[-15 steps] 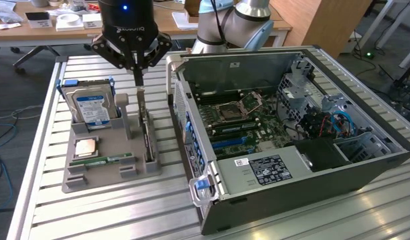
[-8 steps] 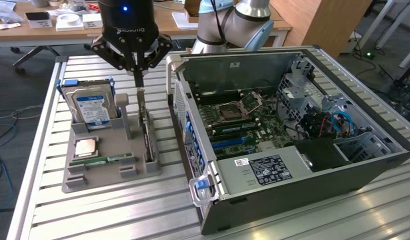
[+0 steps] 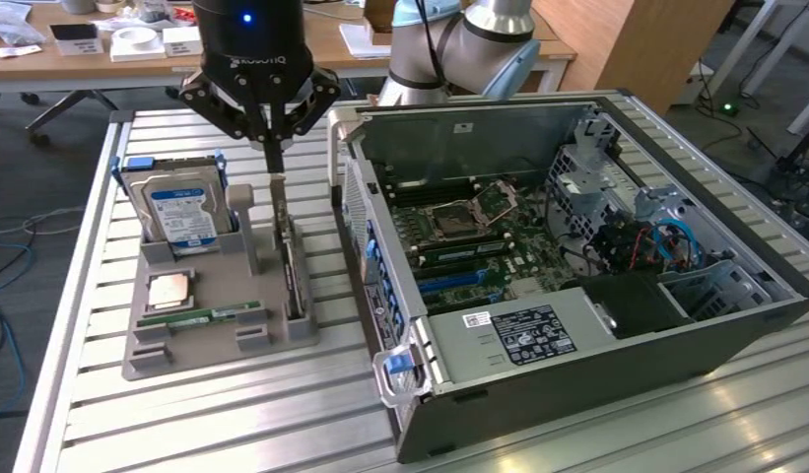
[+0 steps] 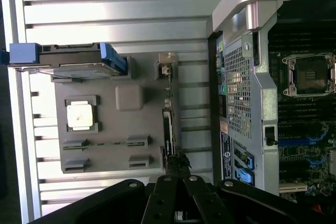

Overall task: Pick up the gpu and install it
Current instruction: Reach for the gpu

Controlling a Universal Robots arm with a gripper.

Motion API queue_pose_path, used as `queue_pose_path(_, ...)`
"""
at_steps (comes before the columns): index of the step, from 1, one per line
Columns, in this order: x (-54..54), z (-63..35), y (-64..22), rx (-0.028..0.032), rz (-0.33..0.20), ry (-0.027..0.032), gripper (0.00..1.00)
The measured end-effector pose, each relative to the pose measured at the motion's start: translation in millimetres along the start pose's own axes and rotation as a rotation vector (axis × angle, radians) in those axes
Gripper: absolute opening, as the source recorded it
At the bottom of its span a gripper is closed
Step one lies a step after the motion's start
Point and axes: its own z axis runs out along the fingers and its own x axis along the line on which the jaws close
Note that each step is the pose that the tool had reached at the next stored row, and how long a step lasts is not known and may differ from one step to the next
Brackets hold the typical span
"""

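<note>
**Task status.** On the exterior view's left, the grey tray sits on the slatted counter. It carries a hard drive standing upright, a processor chip and a memory stick standing on edge.

The graphics card stands on edge in the slot along the tray's side nearest the computer case. The pincer is directly above it, fingers pressed together just above the card's upper end. The grip is not yet made. The card is not yet lifted: its lower edge sits in the tray slot.

On the exterior view's right, the case lies open on its side. The motherboard is exposed and no card is fitted in its expansion slots. Lifting, transfer and seating remain to be done.

**View comparison.** The exterior view shows how tall the card stands and the case interior with its free slots. The wrist view looks straight down: the card appears edge-on as a thin dark line, and the pincer is aligned over one end of it. That view also shows the tray lying just beside the case's perforated rear panel, apart from it.
</note>
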Motion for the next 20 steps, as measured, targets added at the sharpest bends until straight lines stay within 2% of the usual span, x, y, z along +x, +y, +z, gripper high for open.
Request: queue_pose_path(20,-0.3,0.4,-3.7,0.0004,0.000,0.0000,0.11)
